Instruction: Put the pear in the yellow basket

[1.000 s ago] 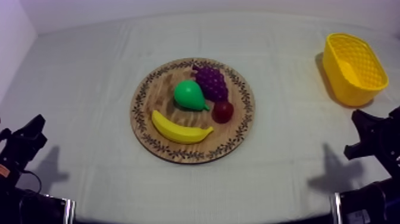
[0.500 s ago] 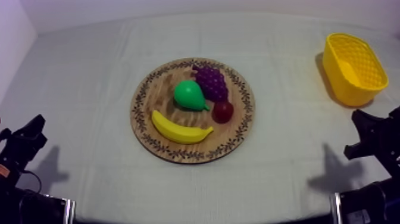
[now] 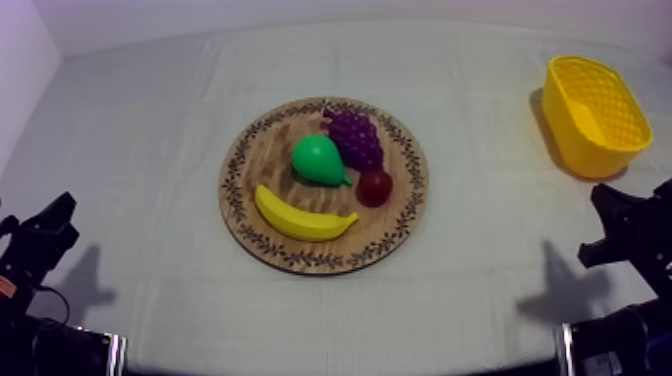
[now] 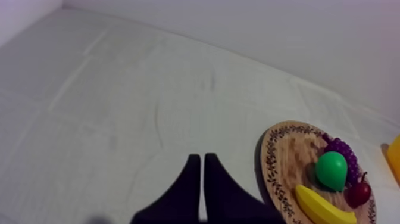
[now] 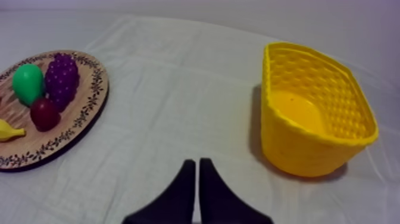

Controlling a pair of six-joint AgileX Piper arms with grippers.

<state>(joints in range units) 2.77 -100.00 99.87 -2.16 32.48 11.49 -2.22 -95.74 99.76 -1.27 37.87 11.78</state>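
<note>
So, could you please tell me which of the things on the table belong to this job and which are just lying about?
Part of the job:
pear
wooden board
yellow basket

Just lying about, all on the board:
banana
bunch of grapes
small red fruit

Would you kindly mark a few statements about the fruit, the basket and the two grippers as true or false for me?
1. The pear lies on the wooden board. True.
2. The banana is inside the yellow basket. False: the banana lies on the wooden board, at its near edge.
3. The left gripper is shut on nothing, over the cloth. True.
4. The right gripper is shut on the pear. False: its fingers lie together with nothing between them, and the pear is on the wooden board.
</note>
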